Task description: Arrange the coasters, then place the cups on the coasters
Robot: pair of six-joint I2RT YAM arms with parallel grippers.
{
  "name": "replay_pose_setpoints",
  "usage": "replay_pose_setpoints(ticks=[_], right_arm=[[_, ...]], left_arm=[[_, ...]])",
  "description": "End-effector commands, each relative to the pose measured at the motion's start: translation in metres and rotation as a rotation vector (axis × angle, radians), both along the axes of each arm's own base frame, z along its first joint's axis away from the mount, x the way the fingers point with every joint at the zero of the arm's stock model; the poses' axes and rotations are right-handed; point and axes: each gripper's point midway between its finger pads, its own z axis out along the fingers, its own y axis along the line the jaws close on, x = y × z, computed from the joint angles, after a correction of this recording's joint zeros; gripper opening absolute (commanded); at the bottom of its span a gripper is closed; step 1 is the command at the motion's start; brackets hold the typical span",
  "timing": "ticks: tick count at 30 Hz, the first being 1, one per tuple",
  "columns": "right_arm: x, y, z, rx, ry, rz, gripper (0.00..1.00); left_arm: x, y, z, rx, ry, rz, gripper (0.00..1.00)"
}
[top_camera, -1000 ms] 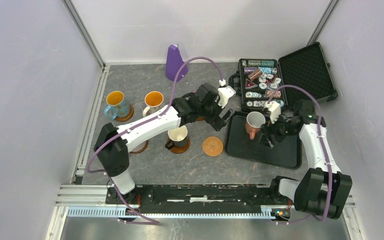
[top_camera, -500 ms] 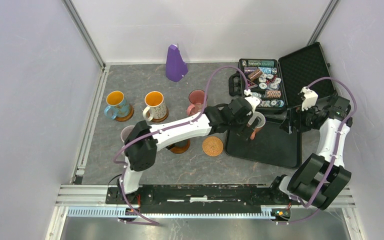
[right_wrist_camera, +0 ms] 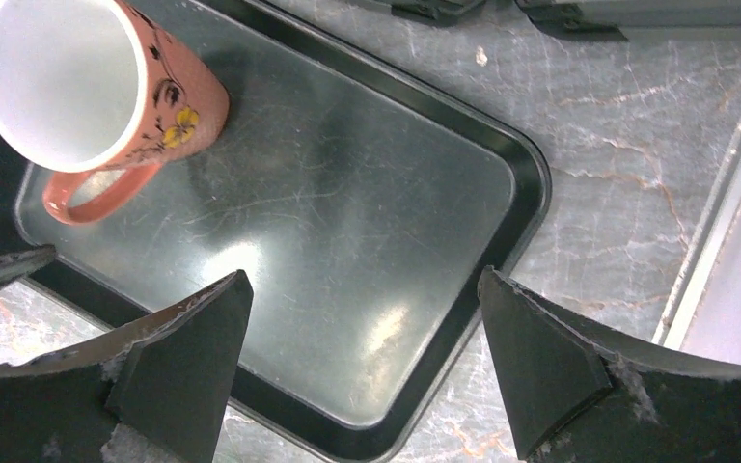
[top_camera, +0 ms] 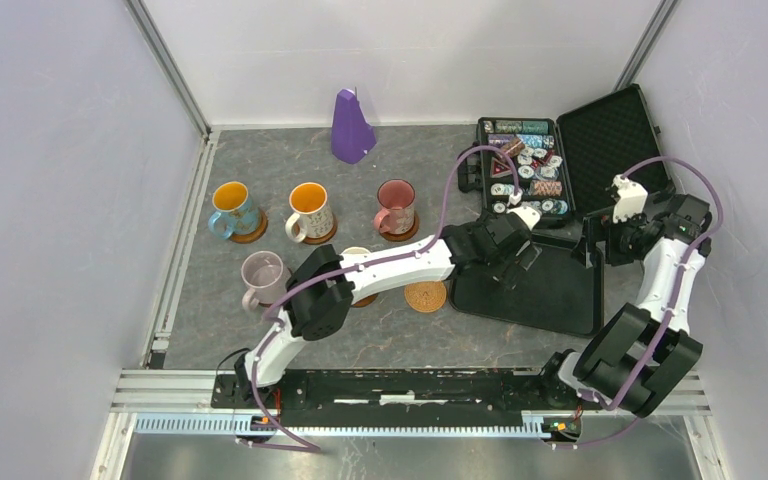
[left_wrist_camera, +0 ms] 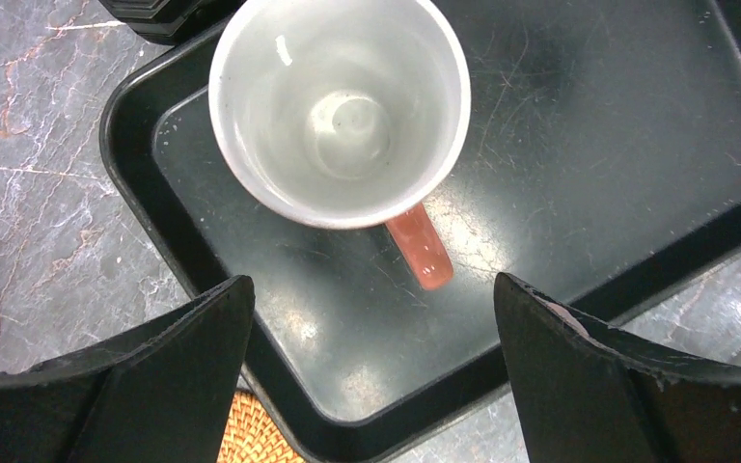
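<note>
I see the left gripper (top_camera: 513, 258) hanging over the upper left corner of the black rectangular tray (top_camera: 560, 300), right of centre in the overhead view. Its fingers are spread wide and grasp nothing. In its own wrist view the salmon-pink ceramic mug with a white inside (left_wrist_camera: 340, 106) stands upright on the tray at the top of the frame. The handle points down toward the gap between the fingers (left_wrist_camera: 154, 386), which do not touch it.

The right gripper (top_camera: 594, 243) is off at the right of the overhead frame, by the tray's upper right corner, likewise released and empty. Its wrist view has the same mug in the upper left corner, well apart from it.

A woven orange-brown round coaster (top_camera: 425, 296) lies bare on the grey marbled tabletop (top_camera: 290, 160), just left of the tray. Across the upper left stand three mugs on dark brown round coasters (top_camera: 252, 236):
- blue mug with yellow inside (top_camera: 232, 208)
- white mug with orange inside (top_camera: 307, 208)
- dark pink mug (top_camera: 396, 205)

A lilac mug (top_camera: 263, 272) sits below them. A dark mug with cream inside (top_camera: 356, 253) peeks out beside the left arm (top_camera: 400, 268).
</note>
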Motion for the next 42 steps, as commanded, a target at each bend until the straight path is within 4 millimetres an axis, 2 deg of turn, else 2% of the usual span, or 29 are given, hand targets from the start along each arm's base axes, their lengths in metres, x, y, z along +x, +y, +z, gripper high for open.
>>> replay_pose_setpoints(ticks=[1, 6, 10, 24, 28, 34, 42], right_arm=[[-0.006, -0.013, 0.002, -0.044, 0.004, -0.006, 0.95], [-0.012, -0.024, 0.0, -0.046, 0.02, -0.023, 0.95], [-0.016, -0.027, 0.0, -0.036, 0.025, -0.025, 0.95], [-0.022, -0.03, -0.004, -0.014, 0.026, -0.034, 0.95], [-0.025, -0.03, -0.005, -0.006, 0.029, -0.038, 0.95], [-0.029, -0.029, -0.008, 0.001, 0.037, -0.038, 0.95], [-0.031, -0.027, -0.01, 0.015, 0.04, -0.028, 0.95]], left_arm=[[0.011, -0.011, 0.001, -0.037, -0.018, 0.074, 1.0], [0.015, -0.016, -0.014, -0.019, -0.007, 0.052, 0.98], [0.022, -0.011, -0.017, -0.011, -0.002, 0.057, 0.91], [0.026, -0.001, -0.037, 0.037, 0.043, 0.038, 0.66], [0.034, 0.001, -0.04, 0.042, 0.059, 0.043, 0.55], [0.035, 0.001, -0.031, 0.028, 0.053, 0.035, 0.44], [0.034, 0.003, -0.007, -0.034, 0.011, 0.014, 0.09]])
